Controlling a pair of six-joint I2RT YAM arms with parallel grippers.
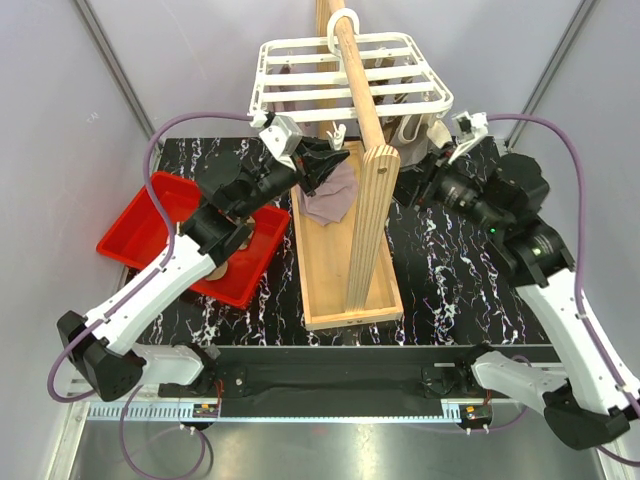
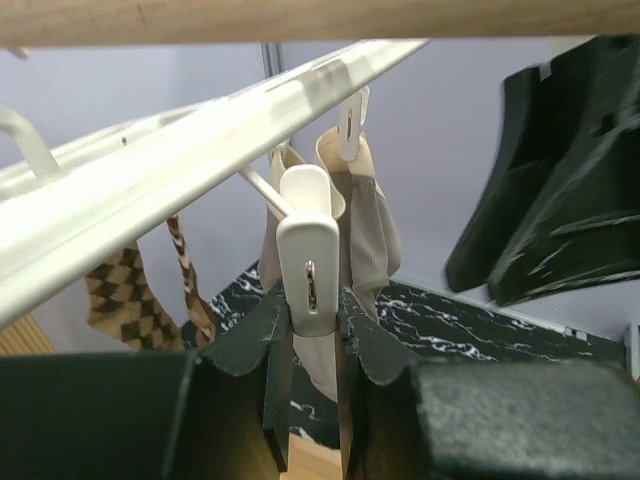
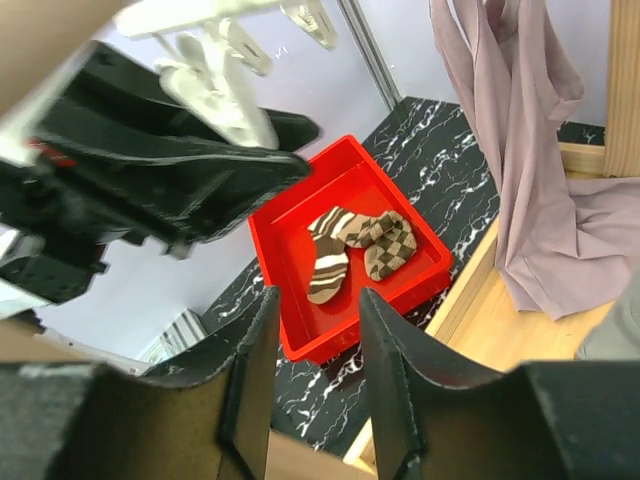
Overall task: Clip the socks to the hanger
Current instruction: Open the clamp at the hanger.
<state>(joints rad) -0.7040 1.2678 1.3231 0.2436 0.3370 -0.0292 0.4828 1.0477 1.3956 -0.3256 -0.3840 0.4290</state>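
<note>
A wooden stand rises from the middle of the black marbled desk (image 1: 450, 270): 1 round pole (image 1: 352, 60), 2 flat uprights (image 1: 370, 220) and 1 long tray base (image 1: 330, 280). The near upright stands between the 2 arms and hides part of the right one from above. A red bin (image 1: 130, 225) sits on the left, partly covered by the left forearm.

The hanger (image 1: 300, 75) hangs by its hook from the pole at the far end, above the tray. The left arm reaches far and to the right, up to the near rail of the hanger. Its left claw (image 2: 310, 400) is clamped on 1 white clip peg (image 2: 308, 265), a finger pressed to each side. The right arm bends in from the right, just behind the near upright. The right claw (image 3: 315, 390) has its fingers apart with nothing between them.

1 mauve sock (image 1: 332, 200) hangs just below the left claw, and its lower end is crumpled on the tray. What holds its top cannot be told. 2 brown-and-cream socks lie touching in the bin, 1 striped (image 3: 330, 265) and 1 checkered (image 3: 392, 248). On the hanger, the left wrist view shows 1 checkered sock (image 2: 120, 300), 1 striped sock (image 2: 185, 270) and pale beige socks (image 2: 368, 225) behind the gripped peg; how many pale ones there are is unclear.
</note>
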